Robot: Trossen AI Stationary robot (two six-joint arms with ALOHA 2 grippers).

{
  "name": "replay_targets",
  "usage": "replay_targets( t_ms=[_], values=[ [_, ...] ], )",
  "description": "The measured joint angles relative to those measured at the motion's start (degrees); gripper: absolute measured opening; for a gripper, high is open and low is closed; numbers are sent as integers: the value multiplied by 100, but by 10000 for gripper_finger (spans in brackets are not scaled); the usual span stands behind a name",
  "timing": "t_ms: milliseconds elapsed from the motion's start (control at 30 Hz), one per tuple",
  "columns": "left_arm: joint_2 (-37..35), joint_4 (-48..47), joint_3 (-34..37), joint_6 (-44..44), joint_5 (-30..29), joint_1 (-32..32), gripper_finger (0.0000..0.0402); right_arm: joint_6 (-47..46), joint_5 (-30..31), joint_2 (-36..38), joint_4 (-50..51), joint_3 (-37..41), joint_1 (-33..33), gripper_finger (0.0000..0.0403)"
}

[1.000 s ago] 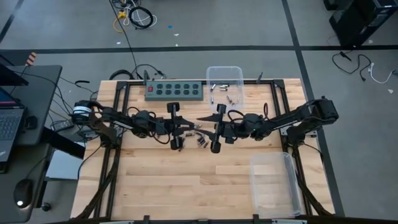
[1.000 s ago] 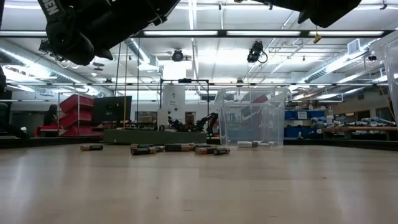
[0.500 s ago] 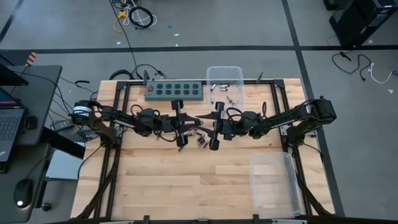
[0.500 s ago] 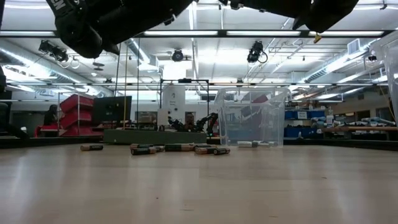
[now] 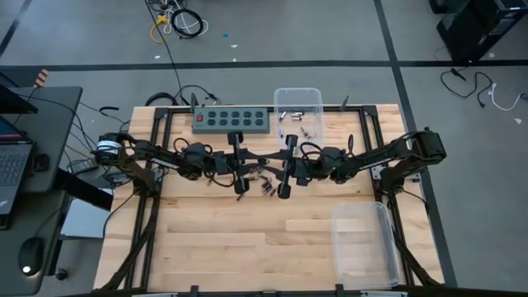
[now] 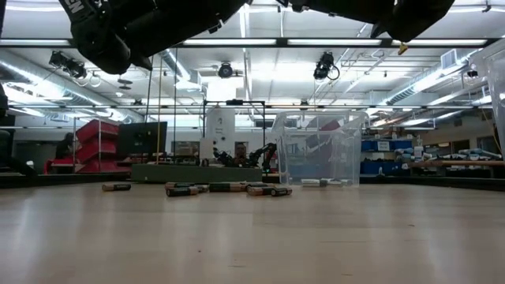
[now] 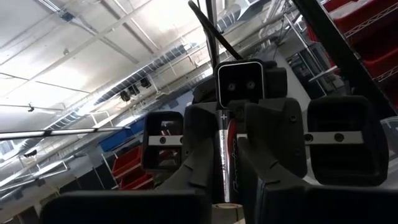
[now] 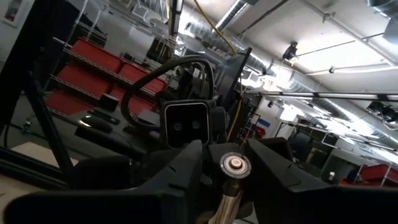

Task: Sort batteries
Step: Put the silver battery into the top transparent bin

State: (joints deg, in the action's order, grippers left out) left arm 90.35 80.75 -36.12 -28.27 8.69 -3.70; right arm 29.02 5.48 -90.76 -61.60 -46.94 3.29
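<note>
Quick look at this battery sorting rig: both arms meet over the middle of the desk (image 5: 214, 247). The left hand (image 5: 257, 162) is pinching one slim silvery battery (image 7: 224, 163) by its lower half, clear of the wood. The right hand (image 5: 274, 160) faces it nose to nose. Its fingers (image 7: 200, 155) sit spread on either side of the same cell with a sliver of gap showing, so I'd call it not clamped on

The rest of the batteries (image 5: 266, 185) lie loose on the wood right under the two hands, a touch toward 6 o'clock from them. A few more cells (image 5: 301, 124) are already in the small clear bin (image 5: 279, 103) at 12 o'clock. The bigger clear tub (image 5: 337, 239) sits at about 4 o'clock and the green power strip (image 5: 233, 120) at 11

Handling-wise, my guess is these are light, rigid and not fragile, but smooth and round. So they'll roll on the desk and can squirt out of a pinch that lands off-centre. I'd grab across the barrel near mid-length, fingers square to the long axis, not by the capped ends. For this handover the free upper half is the spot to take
</note>
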Motion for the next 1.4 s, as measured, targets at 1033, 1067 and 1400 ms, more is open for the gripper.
replay_targets(
  t_ms=[1033,1067,1400],
  values=[
    [23,-803,381,428,-2067,-4,168,-446,1354,117,-34,-12,-121,43],
    [52,-975,383,433,-2102,-8,168,-494,1381,166,-131,-33,-140,43],
    [0,-1503,376,472,-2289,-4,168,-334,2291,349,156,-13,-208,43]
  ],
)
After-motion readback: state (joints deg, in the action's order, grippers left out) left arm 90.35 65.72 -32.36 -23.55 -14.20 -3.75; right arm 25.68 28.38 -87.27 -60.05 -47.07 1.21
